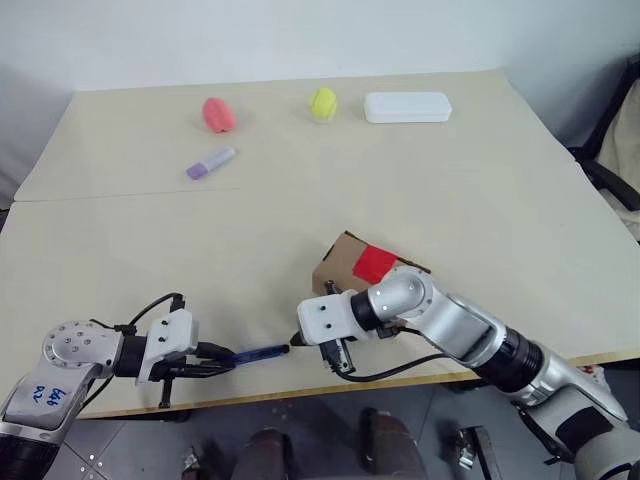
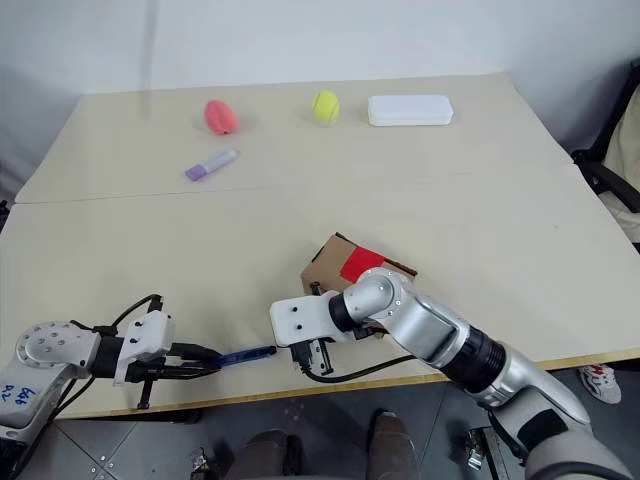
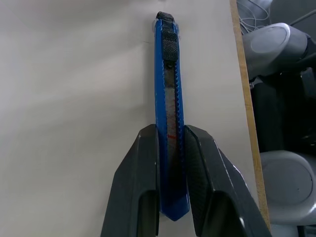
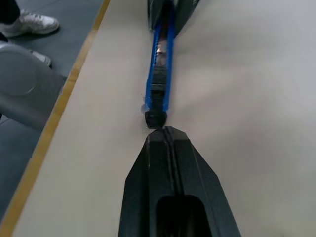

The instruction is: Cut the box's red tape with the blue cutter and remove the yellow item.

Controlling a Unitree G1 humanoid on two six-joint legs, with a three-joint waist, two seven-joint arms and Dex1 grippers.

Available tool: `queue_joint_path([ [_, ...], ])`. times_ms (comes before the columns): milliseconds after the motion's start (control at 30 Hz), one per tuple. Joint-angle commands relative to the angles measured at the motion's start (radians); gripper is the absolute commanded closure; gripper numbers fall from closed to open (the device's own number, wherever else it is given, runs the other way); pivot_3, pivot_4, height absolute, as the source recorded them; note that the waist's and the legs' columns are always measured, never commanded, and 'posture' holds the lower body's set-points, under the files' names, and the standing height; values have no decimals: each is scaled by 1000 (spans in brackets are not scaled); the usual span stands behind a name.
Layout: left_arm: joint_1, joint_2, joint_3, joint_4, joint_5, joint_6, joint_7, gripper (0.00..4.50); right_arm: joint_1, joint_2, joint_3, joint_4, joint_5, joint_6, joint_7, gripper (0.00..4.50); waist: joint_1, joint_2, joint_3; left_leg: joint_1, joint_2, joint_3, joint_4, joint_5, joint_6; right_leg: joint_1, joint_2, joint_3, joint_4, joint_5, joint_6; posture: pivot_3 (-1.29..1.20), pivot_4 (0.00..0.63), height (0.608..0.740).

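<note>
The blue cutter point(image 3: 169, 123), a slim plastic stick with a ridged dark slider and a black end cap, was seen lying flat along the near edge of the pale, matte surface point(image 1: 300, 200), its front end clamped between the two black fingers of the left pincer point(image 1: 222, 364). The right pincer point(image 4: 168, 136) was pressed shut, its smooth wedge-shaped tips just at the cutter's black cap; whether contact was made could not be told. Just beyond the cutter, behind the right wrist, the box point(image 1: 338, 262) of brown corrugated cardboard was found, with the bright red tape point(image 1: 374, 264) stuck on its top. Much farther from the cutter, toward the far edge, a short lilac marker point(image 1: 210, 162), a pink-red egg-shaped object point(image 1: 218, 114), a yellow-green ball point(image 1: 322, 103) and a white rectangular case point(image 1: 407, 107) with rounded corners were set out. Blue handwriting was marked on the left arm's casing, but could not be read. The surface was edged with a wood-coloured strip, a seam was seen across it, and a plain light wall was seen behind.
</note>
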Motion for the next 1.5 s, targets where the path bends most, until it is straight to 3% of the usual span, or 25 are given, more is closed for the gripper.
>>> queue_joint_path([
  [33, 16, 10, -27, -9, 14, 21, -11, 4100, 1, 19, 4, 35, -47, -66, 29, 4500, 0, 0, 0, 0, 0, 0, 0, 0, 0, 0, 0, 0, 0, 0, 0, 0, 150, 740],
  [367, -2, -4, -42, -7, 19, 24, -10, 4100, -12, 131, 18, 213, -157, -191, 35, 4500, -1, 0, 0, 4, 2, 3, 0, 0, -1, 1, 0, -1, 2, 0, -1, 0, 150, 740],
  [700, -4, -11, -45, -2, 24, 20, -1, 4100, 8, 214, -3, 218, -190, -201, 46, 4500, -1, 0, 0, 10, 5, 9, -1, -2, -2, 2, 0, -2, 4, 0, -2, 0, 150, 740],
  [1033, -10, -13, -53, 2, 22, 22, 1, 4100, 19, 131, -117, -24, -82, -90, 151, 4500, 3, 0, 0, 10, 6, 10, -1, -5, -2, 2, 0, -5, 4, 0, -3, 0, 150, 740],
  [1500, -22, -21, -62, 6, 25, 24, 6, 4100, 65, 151, -68, 103, -129, -169, 141, 4500, 3, 0, 0, 11, 6, 13, 0, -6, -1, 2, 0, -6, 2, 0, -3, 0, 150, 740],
])
